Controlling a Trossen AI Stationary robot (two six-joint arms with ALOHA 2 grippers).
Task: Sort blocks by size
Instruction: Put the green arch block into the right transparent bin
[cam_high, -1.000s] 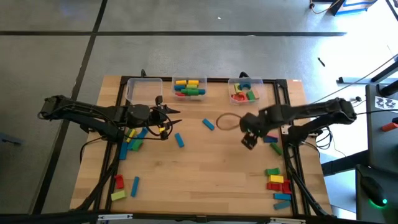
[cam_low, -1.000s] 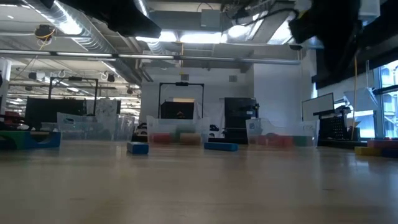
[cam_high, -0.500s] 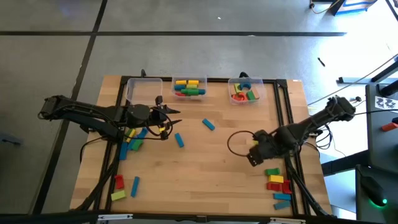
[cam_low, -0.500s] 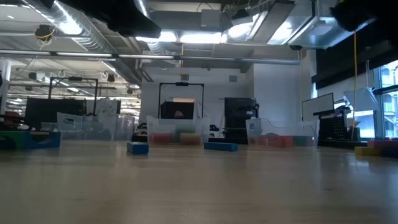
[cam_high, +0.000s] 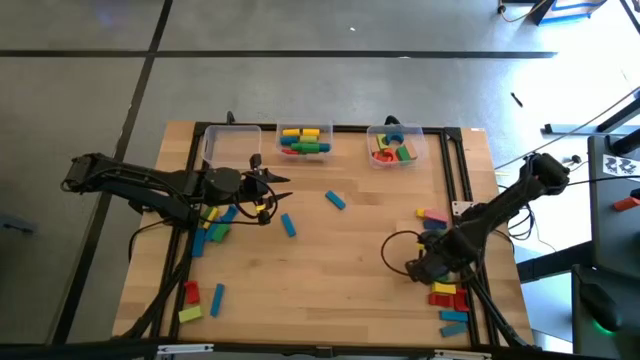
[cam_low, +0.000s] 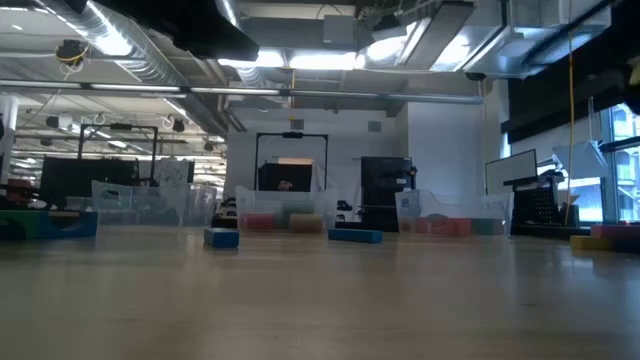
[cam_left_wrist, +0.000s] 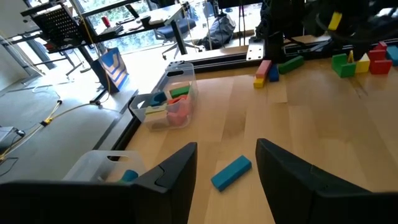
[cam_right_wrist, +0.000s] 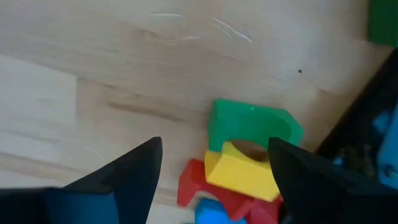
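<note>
Right gripper (cam_right_wrist: 214, 168) hung wide open over the blocks (cam_high: 447, 293) piled near the tabletop's right edge; light, rigid, probably slick; best pinched across flat sides; left gripper (cam_left_wrist: 225, 165) open, empty.

No readable text, label or number anywhere.

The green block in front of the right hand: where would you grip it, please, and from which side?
Probably from straight above, across the green block's two flat sides. The open right hand hangs over it, and bare table lies beyond it. The yellow block overlaps one edge, so grip the far, free end.
</note>
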